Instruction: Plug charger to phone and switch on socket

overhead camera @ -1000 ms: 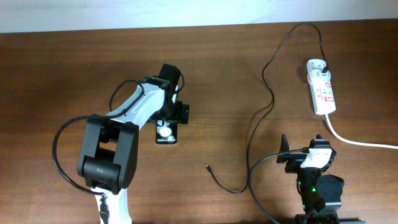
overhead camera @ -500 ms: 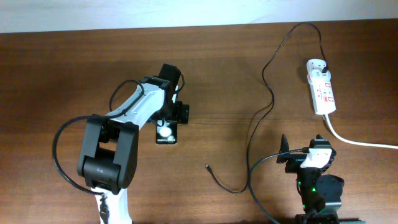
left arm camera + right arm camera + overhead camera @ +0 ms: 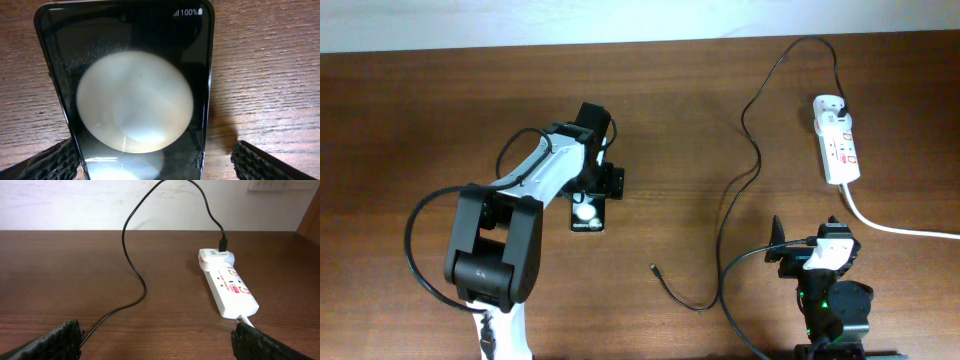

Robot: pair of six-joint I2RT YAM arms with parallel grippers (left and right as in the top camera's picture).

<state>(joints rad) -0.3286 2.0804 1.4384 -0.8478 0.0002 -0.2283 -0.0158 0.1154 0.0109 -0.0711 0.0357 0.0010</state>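
Note:
The phone [image 3: 587, 214] lies flat on the table, black with a round white glare spot. In the left wrist view the phone [image 3: 135, 100] fills the frame, screen up, showing "100%" at its far end. My left gripper [image 3: 592, 188] is open and straddles the phone's middle, with a gap on the right side. The charger cable [image 3: 725, 215] runs from the far end of the socket [image 3: 838, 145] in a long loop; its plug tip [image 3: 653, 267] lies loose on the table. My right gripper [image 3: 808, 242] is open and empty, short of the socket [image 3: 227, 287].
A thick white cord [image 3: 900, 228] leaves the socket's near end toward the right edge. The black cable [image 3: 132, 275] crosses the table ahead of my right gripper [image 3: 157, 342]. A white wall runs along the table's far edge.

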